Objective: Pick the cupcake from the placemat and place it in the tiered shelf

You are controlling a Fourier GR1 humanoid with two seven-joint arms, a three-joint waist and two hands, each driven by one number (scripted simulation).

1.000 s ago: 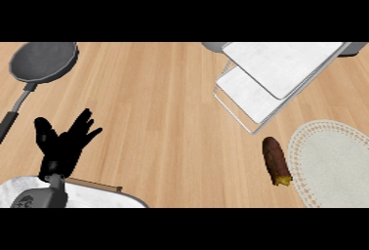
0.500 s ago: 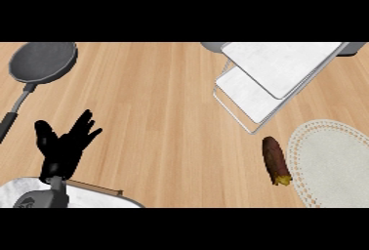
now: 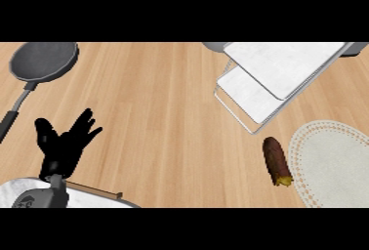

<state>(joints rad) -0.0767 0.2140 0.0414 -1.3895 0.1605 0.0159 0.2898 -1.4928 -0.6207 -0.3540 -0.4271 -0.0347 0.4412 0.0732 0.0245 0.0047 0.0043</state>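
The left robot hand (image 3: 63, 146) rests wide open at the bench's (image 3: 158, 112) near left, while the brown sweet potato lies just left of the placemat (image 3: 335, 161), near the tiered shelf (image 3: 277, 73).

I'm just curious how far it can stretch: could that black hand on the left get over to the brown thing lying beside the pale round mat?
Probably not easily. The left hand rests open at the far left, while the brown item lies across the bare counter beside the placemat. Nothing blocks the way; it is simply a long stretch.

Black left hand (image 3: 63, 146), grey forearm (image 3: 54, 193).
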